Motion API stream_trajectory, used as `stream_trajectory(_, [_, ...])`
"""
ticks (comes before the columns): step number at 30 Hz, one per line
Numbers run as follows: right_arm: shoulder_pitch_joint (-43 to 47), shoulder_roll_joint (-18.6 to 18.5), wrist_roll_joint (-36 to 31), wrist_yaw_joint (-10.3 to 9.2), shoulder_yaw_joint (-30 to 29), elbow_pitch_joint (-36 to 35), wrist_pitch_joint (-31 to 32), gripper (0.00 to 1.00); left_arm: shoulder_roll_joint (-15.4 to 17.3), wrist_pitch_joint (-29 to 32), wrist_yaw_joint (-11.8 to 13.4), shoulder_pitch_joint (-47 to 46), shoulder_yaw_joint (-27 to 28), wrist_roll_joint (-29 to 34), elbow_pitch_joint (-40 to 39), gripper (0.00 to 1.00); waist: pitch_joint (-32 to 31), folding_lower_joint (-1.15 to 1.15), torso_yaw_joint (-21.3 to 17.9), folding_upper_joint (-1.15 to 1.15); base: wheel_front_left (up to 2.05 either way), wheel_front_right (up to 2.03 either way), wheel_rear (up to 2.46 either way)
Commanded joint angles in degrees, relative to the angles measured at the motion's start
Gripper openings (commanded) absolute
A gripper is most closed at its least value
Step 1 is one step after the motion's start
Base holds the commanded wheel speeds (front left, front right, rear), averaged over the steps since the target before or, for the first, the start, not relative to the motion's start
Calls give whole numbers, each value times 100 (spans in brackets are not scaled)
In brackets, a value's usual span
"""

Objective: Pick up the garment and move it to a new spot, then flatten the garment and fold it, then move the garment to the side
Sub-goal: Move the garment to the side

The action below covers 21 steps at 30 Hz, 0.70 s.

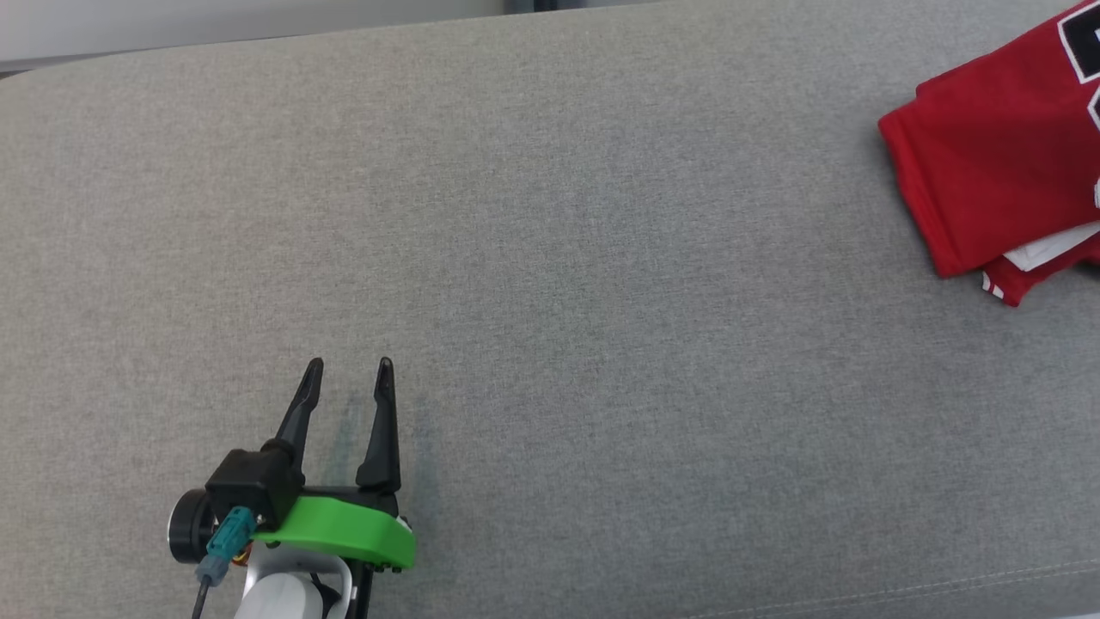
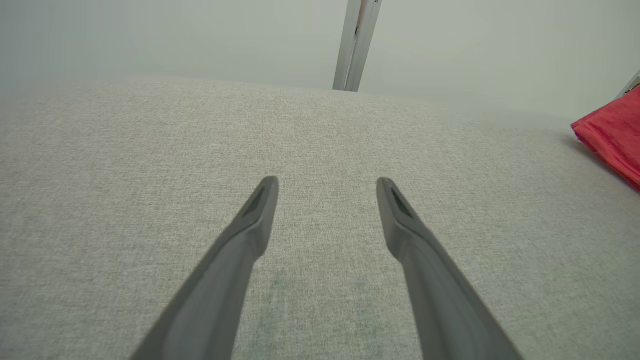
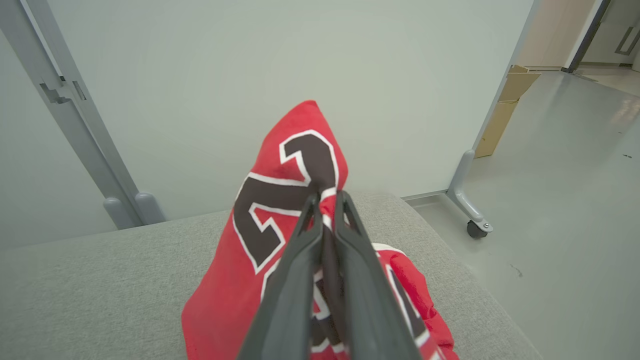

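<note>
Red numbered jersey (image 3: 215,300), clamped in the closed right tool (image 3: 327,196) by seemingly a thin pinch, could slip; left tool (image 1: 352,365) spread wide, empty.

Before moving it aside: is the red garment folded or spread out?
Folded: garment shows stacked layers at its edge; right gripper pinches it.

A grey fabric-covered worktop (image 1: 550,215) is spread beneath the left jaws. Beyond the right jaws a pale partition panel (image 3: 250,60) is framed by a grey metal post (image 3: 65,105) and carried on a castor (image 3: 474,229). To their right, cardboard (image 3: 507,107) is stood at the panel's edge on a glossy floor (image 3: 560,200).
</note>
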Motion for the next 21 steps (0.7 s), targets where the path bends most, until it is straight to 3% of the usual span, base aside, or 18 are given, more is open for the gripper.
stream_trajectory(1, [-57, -119, -77, -10, -96, 73, 32, 0, -15, -25, -19, -119, 28, 68, -20, 100, 86, 0, 53, 0, 0, 0, 0])
stream_trajectory(7, [-115, -465, -426, -10, -604, 382, 11, 0, -18, -22, -62, -175, -6, 128, -29, 100, 286, 0, 103, 0, 0, 0, 0])
stream_trajectory(8, [-119, -535, -527, -10, -716, 432, -62, 17, -9, -22, -67, -191, -5, 137, -24, 100, 313, 0, 112, 0, 0, 0, 0])
stream_trajectory(9, [-97, -685, -798, -12, -918, 456, -223, 100, 2, -22, -71, -211, -7, 145, -21, 100, 353, 0, 124, 0, 0, 0, 0])
stream_trajectory(15, [-30, -320, -1530, -9, -1539, 596, -826, 100, 2, -22, -67, -192, -16, 188, -3, 100, 388, 0, 147, 0, 0, 0, 0])
stream_trajectory(21, [-169, 72, -1633, -9, -1196, 684, -1114, 100, 53, -23, -32, -118, 1, 195, 26, 100, 283, 0, 51, 0, 0, 0, 0])
